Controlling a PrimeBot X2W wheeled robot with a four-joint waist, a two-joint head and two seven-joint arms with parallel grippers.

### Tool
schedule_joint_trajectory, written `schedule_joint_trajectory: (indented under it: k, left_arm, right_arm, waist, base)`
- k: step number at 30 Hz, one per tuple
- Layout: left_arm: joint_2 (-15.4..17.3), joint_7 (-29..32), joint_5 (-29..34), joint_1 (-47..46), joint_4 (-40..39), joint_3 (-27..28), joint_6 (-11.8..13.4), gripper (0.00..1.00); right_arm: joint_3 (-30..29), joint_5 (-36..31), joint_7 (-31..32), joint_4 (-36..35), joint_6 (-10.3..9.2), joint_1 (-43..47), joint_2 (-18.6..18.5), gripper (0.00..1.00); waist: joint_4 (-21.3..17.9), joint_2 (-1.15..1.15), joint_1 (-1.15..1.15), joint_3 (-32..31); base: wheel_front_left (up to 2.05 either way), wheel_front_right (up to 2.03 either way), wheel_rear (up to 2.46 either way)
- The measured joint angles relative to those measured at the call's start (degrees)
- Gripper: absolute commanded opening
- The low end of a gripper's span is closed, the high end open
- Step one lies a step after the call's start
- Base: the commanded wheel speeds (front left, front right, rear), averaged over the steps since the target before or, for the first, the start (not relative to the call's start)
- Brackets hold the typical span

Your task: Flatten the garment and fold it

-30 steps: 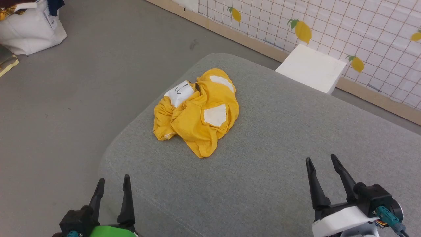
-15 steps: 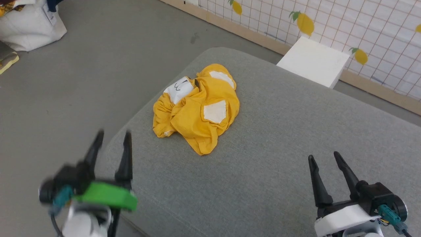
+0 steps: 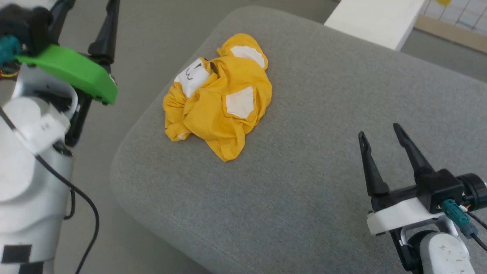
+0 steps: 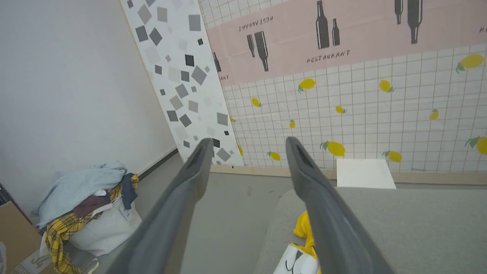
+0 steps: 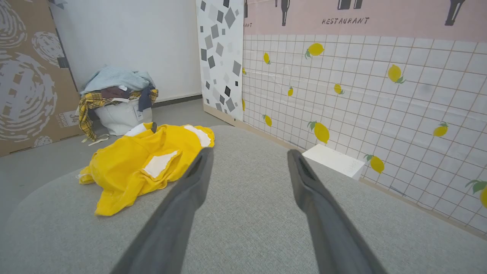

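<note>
The garment point(image 3: 217, 102) is a bright yellow T-shirt with white patches, lying crumpled near the left end of the grey cushion point(image 3: 304, 179). Part of the drawn face shows on one white patch. My left gripper point(image 3: 89, 7) is open and raised off the cushion's left edge, above the floor, up and left of the shirt. The left wrist view has its own gripper point(image 4: 248, 141) open, and the garment point(image 4: 302, 228) below the fingers. My right gripper point(image 3: 379, 131) is open over bare cushion, right of the shirt. From the right wrist, that gripper point(image 5: 250, 151) has the garment point(image 5: 133, 167) ahead-left.
A white block point(image 3: 376, 17) stands on the floor past the cushion's far edge, by the lemon-patterned wall point(image 5: 361, 83). A white bag heaped with clothes point(image 5: 118, 102) sits on the floor near a cardboard panel point(image 5: 26, 76). Grey floor surrounds the cushion.
My left arm has risen from the lower left to the upper left of the head view. The head camera has tilted down. The right gripper stays open; the shirt lies as before.
</note>
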Motion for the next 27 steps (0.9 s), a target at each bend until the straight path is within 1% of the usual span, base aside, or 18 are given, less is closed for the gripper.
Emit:
schedule_joint_trajectory:
  k: [4, 6, 8, 12, 15, 17, 20, 27]
  left_arm:
    - [2.3, 5.9, -6.3, -4.8, 6.0, -3.0, -0.1, 1.00]
    - [3.6, 8.3, -9.1, -5.9, 8.3, -5.0, -0.1, 1.00]
    - [4.3, 10.4, -12.7, -6.6, 11.0, -6.4, -0.2, 1.00]
    - [5.6, 12.7, -16.7, -7.7, 15.9, -8.0, -0.2, 1.00]
    - [6.9, 14.0, -18.4, -8.1, 18.2, -10.3, -0.2, 1.00]
    - [7.0, 14.1, -19.9, -8.2, 19.9, -10.7, -0.2, 1.00]
    - [6.7, 14.6, -23.8, -8.4, 22.9, -10.5, -0.2, 1.00]
    - [6.6, 16.7, -27.5, -8.9, 27.1, -13.1, -0.2, 1.00]
  right_arm:
    - [0.1, -1.1, 1.7, -2.8, 0.00, -0.7, 0.0, 1.00]
    - [0.0, -1.6, 2.4, -4.0, 0.00, -1.1, 0.0, 1.00]
    - [-0.1, -2.2, 3.0, -5.2, 0.00, -1.5, 0.0, 1.00]
    - [0.2, -3.4, 4.0, -6.7, 0.00, -2.5, 0.0, 1.00]
    - [0.5, -4.0, 4.6, -7.6, 0.00, -3.5, 0.0, 1.00]
    - [0.5, -4.2, 4.9, -8.1, 0.00, -4.1, 0.0, 1.00]
    - [0.4, -4.7, 5.3, -8.5, 0.00, -4.3, 0.0, 1.00]
    - [0.2, -5.7, 6.2, -10.0, 0.00, -4.4, 0.0, 1.00]
  waist:
    - [-1.4, 0.00, 0.00, 3.5]
    - [-2.2, 0.00, 0.00, 4.9]
    - [-3.3, 0.00, 0.00, 6.4]
    - [-5.1, 0.00, 0.00, 9.2]
    - [-6.4, 0.00, 0.00, 11.2]
    - [-7.2, 0.00, 0.01, 12.5]
    - [-8.2, 0.00, 0.01, 14.4]
    - [-10.5, 0.00, 0.01, 17.7]
  base:
    - [0.00, 0.00, 0.00]
    - [0.00, 0.00, 0.00]
    - [0.00, 0.00, 0.00]
    - [0.00, 0.00, 0.00]
    - [0.00, 0.00, 0.00]
    - [0.00, 0.00, 0.00]
    - [0.00, 0.00, 0.00]
    - [0.00, 0.00, 0.00]
